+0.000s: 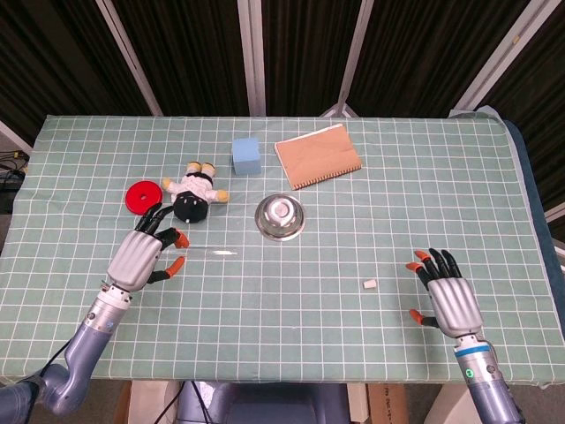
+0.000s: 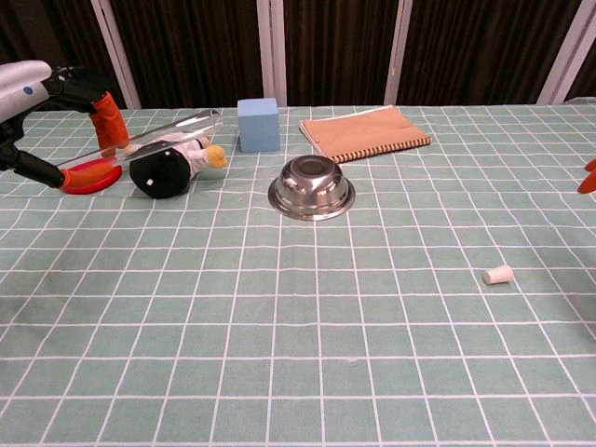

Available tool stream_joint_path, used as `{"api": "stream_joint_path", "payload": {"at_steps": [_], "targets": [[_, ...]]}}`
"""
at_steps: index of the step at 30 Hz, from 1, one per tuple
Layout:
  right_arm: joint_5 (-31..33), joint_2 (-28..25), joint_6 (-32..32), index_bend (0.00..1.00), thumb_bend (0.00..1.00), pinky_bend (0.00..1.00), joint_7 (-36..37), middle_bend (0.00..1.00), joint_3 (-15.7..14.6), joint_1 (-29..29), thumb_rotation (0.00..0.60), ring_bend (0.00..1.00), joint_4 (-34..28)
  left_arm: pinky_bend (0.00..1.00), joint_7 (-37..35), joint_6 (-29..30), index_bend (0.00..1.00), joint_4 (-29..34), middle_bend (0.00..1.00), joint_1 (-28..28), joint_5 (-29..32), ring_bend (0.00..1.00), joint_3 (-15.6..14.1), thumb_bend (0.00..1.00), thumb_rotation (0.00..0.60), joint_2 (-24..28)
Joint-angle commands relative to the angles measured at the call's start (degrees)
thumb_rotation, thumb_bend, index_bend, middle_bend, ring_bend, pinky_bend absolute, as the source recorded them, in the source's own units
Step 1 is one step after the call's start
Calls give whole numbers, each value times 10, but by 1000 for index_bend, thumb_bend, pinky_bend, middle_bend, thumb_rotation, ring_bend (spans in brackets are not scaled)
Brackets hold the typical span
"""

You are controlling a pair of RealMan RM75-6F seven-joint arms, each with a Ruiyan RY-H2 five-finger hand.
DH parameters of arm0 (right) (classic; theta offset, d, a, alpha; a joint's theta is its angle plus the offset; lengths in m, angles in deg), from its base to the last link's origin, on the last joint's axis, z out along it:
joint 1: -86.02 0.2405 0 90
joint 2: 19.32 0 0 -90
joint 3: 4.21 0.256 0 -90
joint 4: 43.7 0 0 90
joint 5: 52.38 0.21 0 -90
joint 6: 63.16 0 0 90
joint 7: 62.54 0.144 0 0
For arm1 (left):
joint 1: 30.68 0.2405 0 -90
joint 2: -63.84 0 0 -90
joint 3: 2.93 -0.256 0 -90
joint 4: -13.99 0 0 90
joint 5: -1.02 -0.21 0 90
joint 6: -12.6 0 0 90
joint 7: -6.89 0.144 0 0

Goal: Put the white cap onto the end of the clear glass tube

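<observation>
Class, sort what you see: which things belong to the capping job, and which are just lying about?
Job: clear glass tube, held by left hand; white cap; right hand.
Lying about: steel bowl, notebook, blue cube, doll, red disc.

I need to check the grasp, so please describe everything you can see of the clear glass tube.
The clear glass tube is a thin, straight, transparent rod-like tube. The left hand holds it by one end between orange fingertips, lifted off the table. It tilts slightly upward, its free end pointing toward the blue cube, passing in front of the plush doll in the chest view. No cap is on it; the white cap lies apart.
</observation>
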Motion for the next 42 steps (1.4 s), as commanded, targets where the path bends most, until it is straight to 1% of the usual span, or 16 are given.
{"api": "stream_joint_path", "payload": {"at_steps": [1, 3, 8, 11, 15, 22, 28, 35, 42], "targets": [[32, 25, -31, 311, 184, 0, -41, 162, 15, 27, 600, 27, -1, 0, -3, -3, 536, 2, 556, -3, 0, 99, 4, 738, 600, 2], [45, 38, -42, 335, 185, 0, -58, 166, 20, 39, 600, 28, 2, 0, -6, -6, 536, 4, 556, -6, 0, 99, 6, 738, 600, 3], [70, 73, -68, 440, 186, 0, -92, 210, 29, 68, 600, 40, 31, 0, -12, -15, 536, 4, 556, -11, 2, 99, 8, 738, 600, 6], [86, 92, -83, 458, 187, 0, -102, 218, 30, 82, 600, 41, 57, 0, -14, -19, 536, 0, 556, -12, 3, 99, 7, 738, 600, 5], [101, 112, -95, 487, 217, 0, -106, 230, 33, 96, 600, 49, 88, 0, -17, -23, 536, -9, 556, -14, 6, 99, 7, 738, 600, -1], [119, 126, -105, 510, 296, 0, -99, 231, 35, 109, 600, 50, 118, 0, -17, -27, 536, -17, 557, -17, 8, 99, 8, 738, 600, -11], [122, 135, -102, 510, 331, 0, -96, 231, 31, 113, 600, 50, 126, 0, -16, -26, 537, -18, 557, -20, 7, 99, 11, 738, 600, -14], [119, 142, -93, 510, 333, 0, -94, 231, 22, 114, 600, 50, 126, 0, -15, -25, 540, -11, 559, -22, 12, 99, 18, 738, 600, -12], [121, 147, -87, 510, 334, 0, -94, 230, 20, 116, 600, 50, 129, 0, -11, -22, 541, -1, 559, -21, 13, 99, 19, 738, 600, -6]]}}
